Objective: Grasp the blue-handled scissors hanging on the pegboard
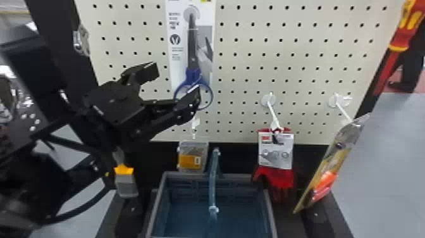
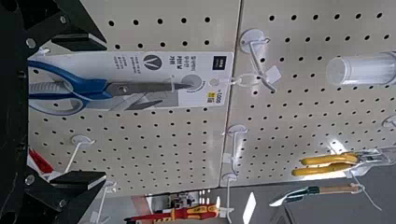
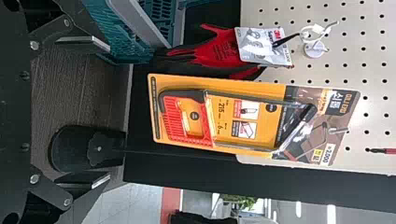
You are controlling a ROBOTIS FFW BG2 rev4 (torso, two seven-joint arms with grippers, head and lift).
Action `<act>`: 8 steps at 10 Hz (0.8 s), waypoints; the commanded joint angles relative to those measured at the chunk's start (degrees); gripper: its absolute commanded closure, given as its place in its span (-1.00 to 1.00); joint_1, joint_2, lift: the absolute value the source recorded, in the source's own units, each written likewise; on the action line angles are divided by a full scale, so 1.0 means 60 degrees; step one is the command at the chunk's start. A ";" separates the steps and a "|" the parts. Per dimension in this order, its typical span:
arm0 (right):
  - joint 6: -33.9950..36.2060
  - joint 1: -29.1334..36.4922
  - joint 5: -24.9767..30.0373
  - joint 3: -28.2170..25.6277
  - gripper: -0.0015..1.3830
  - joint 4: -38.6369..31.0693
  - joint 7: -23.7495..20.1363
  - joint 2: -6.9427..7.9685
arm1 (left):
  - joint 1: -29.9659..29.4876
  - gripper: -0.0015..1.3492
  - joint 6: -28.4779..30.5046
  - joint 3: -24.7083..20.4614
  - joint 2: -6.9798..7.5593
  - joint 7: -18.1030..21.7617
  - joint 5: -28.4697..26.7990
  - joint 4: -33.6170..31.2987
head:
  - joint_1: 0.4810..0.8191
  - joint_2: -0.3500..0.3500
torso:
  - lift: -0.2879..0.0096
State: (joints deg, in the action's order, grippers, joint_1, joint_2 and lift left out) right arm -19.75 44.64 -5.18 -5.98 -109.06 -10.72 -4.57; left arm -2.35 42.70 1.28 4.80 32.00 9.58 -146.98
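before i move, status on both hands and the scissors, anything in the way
Left hand open, by the blue handles. Right hand open, facing orange package. Scissors ungripped, hanging at pegboard. Nothing seen between left hand and scissors.

The pegboard (image 1: 242, 74) is viewed forward and down from the head, closer from both wrists; blue-handled scissors (image 1: 192, 74) are shared with the left, red gloves (image 1: 278, 178) with the right.

Ahead of me: pegboard (image 1: 253, 74) | on it, left of centre: scissors (image 1: 192, 74) | before their handles, partly to the left: my left gripper (image 1: 174, 84) | below the scissors: hanging case (image 1: 193, 150) | under the board, nearer me: bin (image 1: 237, 176) | at its far right corner: hanging gloves (image 1: 278, 177) | right of them: hanging saw pack (image 1: 332, 158) | far right: screwdriver (image 1: 402, 36)
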 commanded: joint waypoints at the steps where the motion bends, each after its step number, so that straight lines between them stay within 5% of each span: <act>1: -0.0004 -0.0052 -0.0001 0.0000 -0.54 0.0023 0.0000 0.0000 | 0.0366 -0.55 -0.0013 0.0124 0.0079 0.0101 -0.0059 0.0250 | -0.60 0.00 | 0.26; 8: -0.0004 -0.0113 -0.0001 0.0015 -0.54 0.0070 -0.0059 0.0029 | 0.1289 -0.58 -0.0130 0.0197 0.0225 0.0013 -0.0631 0.1023 | -0.60 0.00 | 0.26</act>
State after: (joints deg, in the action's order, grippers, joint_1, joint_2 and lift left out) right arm -19.78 43.96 -5.18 -5.96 -108.64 -11.07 -4.40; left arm 5.22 42.15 2.54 6.40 32.24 6.06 -141.58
